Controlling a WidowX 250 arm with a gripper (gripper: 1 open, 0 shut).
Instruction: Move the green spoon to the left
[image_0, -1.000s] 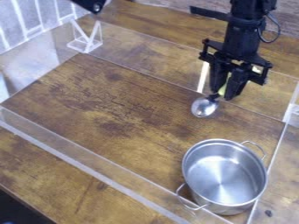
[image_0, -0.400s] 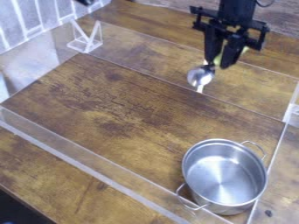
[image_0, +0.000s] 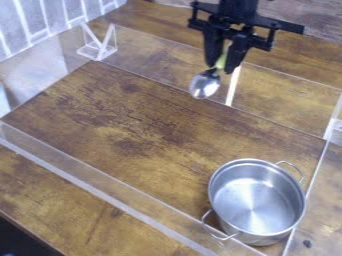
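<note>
The green spoon (image_0: 211, 74) hangs in the air above the wooden table, its yellow-green handle pinched between the fingers and its shiny silver bowl dangling below. My gripper (image_0: 225, 58) points down at the upper middle of the view and is shut on the spoon's handle. Part of the handle is hidden between the black fingers.
A round steel pot (image_0: 255, 200) with two handles stands at the front right. A low clear acrylic wall (image_0: 80, 190) borders the wooden work surface. A clear acrylic stand (image_0: 96, 42) sits at the back left.
The gripper has risen and moved left with the spoon, lifting its bowl off the table. The wrist has also rolled somewhat.
</note>
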